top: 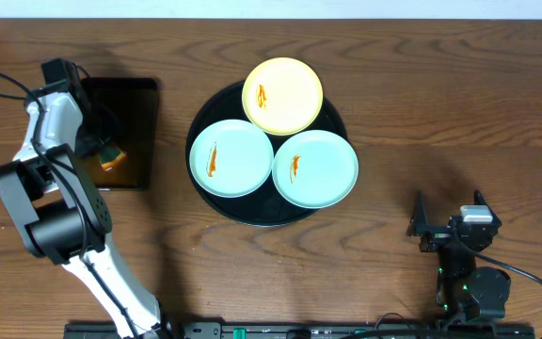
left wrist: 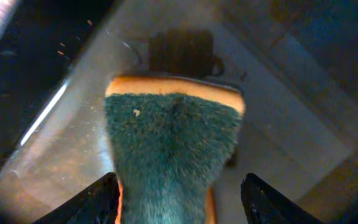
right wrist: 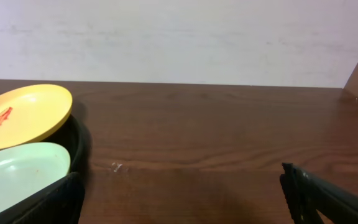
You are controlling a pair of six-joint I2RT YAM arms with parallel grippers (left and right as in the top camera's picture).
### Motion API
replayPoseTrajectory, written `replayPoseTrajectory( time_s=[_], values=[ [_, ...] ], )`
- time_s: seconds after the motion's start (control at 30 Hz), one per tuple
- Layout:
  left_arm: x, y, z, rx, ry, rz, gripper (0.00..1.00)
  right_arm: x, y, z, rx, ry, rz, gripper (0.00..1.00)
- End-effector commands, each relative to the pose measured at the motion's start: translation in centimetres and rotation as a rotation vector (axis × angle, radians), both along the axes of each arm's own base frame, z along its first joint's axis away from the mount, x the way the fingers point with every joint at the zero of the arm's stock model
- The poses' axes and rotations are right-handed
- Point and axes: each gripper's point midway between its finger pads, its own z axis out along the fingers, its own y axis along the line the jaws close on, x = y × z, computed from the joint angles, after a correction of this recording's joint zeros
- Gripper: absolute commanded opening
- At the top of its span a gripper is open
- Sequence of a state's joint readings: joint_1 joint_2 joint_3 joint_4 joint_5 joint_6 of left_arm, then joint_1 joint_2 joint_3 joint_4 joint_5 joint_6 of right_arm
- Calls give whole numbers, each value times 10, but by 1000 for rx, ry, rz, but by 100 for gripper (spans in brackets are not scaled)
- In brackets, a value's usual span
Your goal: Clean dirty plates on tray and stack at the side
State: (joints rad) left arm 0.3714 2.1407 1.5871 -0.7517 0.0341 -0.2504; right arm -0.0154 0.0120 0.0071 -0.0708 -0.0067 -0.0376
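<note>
Three plates lie on the round black tray [top: 205, 113]: a pale yellow plate [top: 282, 94] at the back, a mint plate [top: 231, 157] at the left and a mint plate [top: 315, 168] at the right. Each has an orange-brown smear. My left gripper [top: 102, 143] is open, well left of the tray, its fingers on either side of a green-topped orange sponge [left wrist: 173, 137]. The left finger is against the sponge and the right finger stands apart from it. My right gripper [top: 423, 226] is open and empty, right of the tray. Its view shows the yellow plate [right wrist: 23, 115] and a mint plate [right wrist: 17, 171].
The sponge [top: 112, 158] lies in a small rectangular black tray [top: 130, 104] at the far left, which also shows in the left wrist view [left wrist: 291, 124]. Bare wooden table [right wrist: 197, 143] lies between the round tray's rim [right wrist: 76, 146] and my right gripper [right wrist: 182, 186].
</note>
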Motion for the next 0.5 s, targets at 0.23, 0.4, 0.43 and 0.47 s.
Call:
replayPoseTrajectory(
  time_s=[0.23,0.4,0.43,0.47],
  values=[
    [-11,1,-17,6,56,-25,44,0,-3,-1,-9,3,-13,99],
    [-9,2,-16,8,49,-25,19,0,-3,-1,-9,3,-13,99],
    [-9,2,-14,9,45,-25,13,0,-3,-1,-9,3,-13,99],
    [-8,2,-12,12,40,-24,10,0,-3,-1,-9,3,-13,99]
  ],
)
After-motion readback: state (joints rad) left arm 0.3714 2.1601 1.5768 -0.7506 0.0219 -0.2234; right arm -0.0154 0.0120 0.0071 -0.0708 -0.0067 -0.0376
